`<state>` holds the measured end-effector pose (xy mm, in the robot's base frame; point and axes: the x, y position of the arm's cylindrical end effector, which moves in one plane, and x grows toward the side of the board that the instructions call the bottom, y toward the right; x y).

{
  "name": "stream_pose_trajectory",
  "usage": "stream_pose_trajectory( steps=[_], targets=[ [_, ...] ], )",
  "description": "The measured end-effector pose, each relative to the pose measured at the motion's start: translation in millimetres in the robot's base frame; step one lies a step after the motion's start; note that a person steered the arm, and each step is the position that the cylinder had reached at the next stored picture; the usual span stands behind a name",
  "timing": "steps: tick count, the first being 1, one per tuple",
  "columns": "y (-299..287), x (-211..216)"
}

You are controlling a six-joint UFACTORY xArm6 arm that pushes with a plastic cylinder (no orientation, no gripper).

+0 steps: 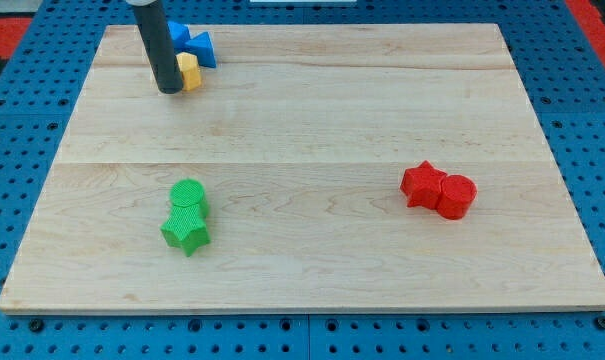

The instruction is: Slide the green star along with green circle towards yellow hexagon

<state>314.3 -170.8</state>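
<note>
With no pincer fitted, my tip (169, 90) rests against the yellow hexagon (189, 72), far from the green star (186, 232) and green circle (188, 196); an off-centre shove could split that pair.

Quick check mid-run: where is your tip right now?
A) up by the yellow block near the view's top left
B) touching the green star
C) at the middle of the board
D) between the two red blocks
A: my tip sits right beside the yellow block near the view's top left, far from the green star and green circle.
</note>
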Motion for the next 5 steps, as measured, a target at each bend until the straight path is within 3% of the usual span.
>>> stream_pose_trajectory(
  steps=[1, 3, 4, 5],
  targets=[
    [0, 1],
    [7, 42],
    [39, 59],
    [132, 59]
  ],
)
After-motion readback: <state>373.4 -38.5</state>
